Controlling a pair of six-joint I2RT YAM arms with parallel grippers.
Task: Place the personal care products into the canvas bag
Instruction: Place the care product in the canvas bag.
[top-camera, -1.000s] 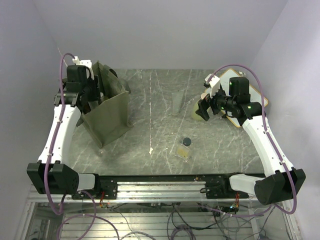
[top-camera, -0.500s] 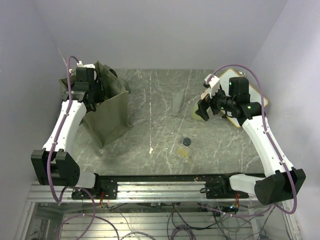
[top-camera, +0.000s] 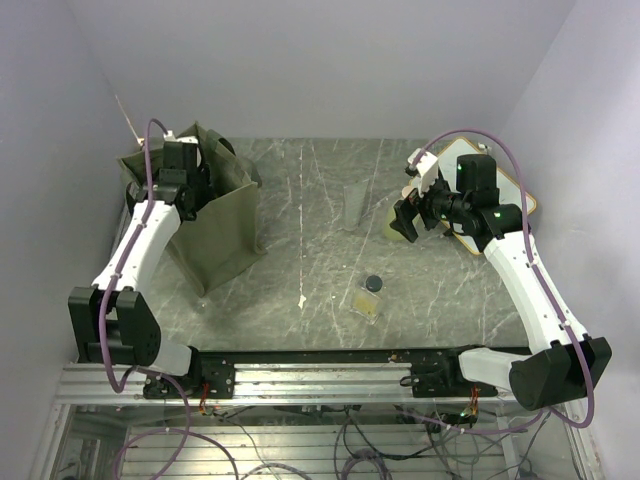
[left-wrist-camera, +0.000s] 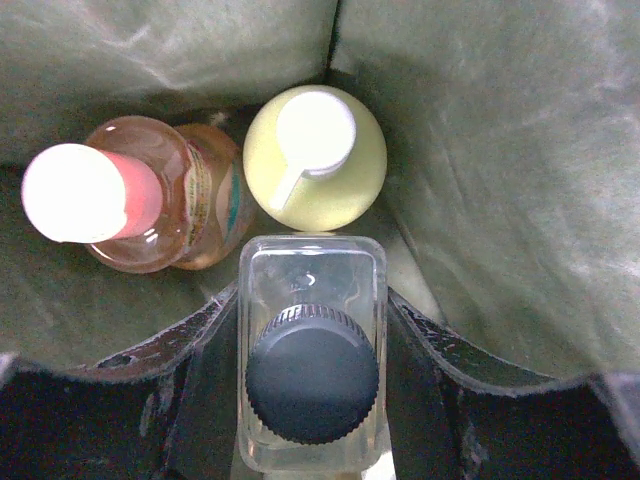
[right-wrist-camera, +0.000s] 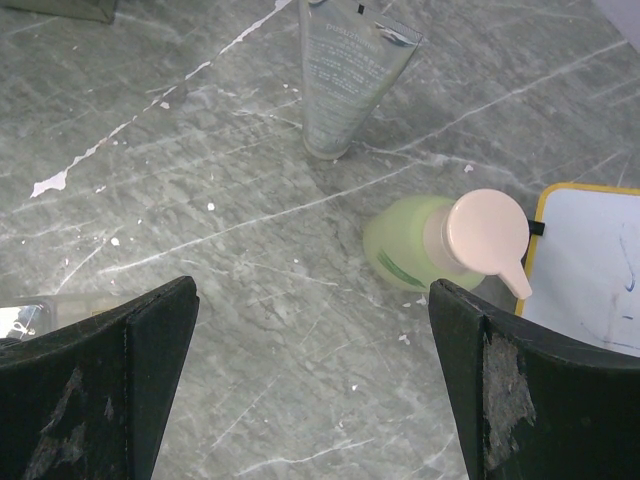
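My left gripper (left-wrist-camera: 312, 372) is down inside the olive canvas bag (top-camera: 222, 228), shut on a clear square bottle (left-wrist-camera: 312, 275) with a dark cap. Its black fingers (left-wrist-camera: 205, 385) press the bottle's two sides. Below it in the bag stand an orange bottle (left-wrist-camera: 165, 215) and a yellow-green bottle (left-wrist-camera: 330, 195). My right gripper (right-wrist-camera: 312, 330) hangs open over bare table, just left of a yellow-green pump bottle (right-wrist-camera: 405, 245) standing upright. A translucent grey tube (right-wrist-camera: 350, 80) lies farther off. A second clear square bottle (top-camera: 371, 296) rests near the table's middle.
A wood-framed whiteboard (right-wrist-camera: 590, 265) lies at the right, just beyond the pump bottle. The bag's fabric walls (left-wrist-camera: 500, 150) close in around the left gripper. The marble tabletop (top-camera: 300, 200) has white flecks.
The left arm has come down into the bag, carrying the clear bottle inside. The right arm has not moved.
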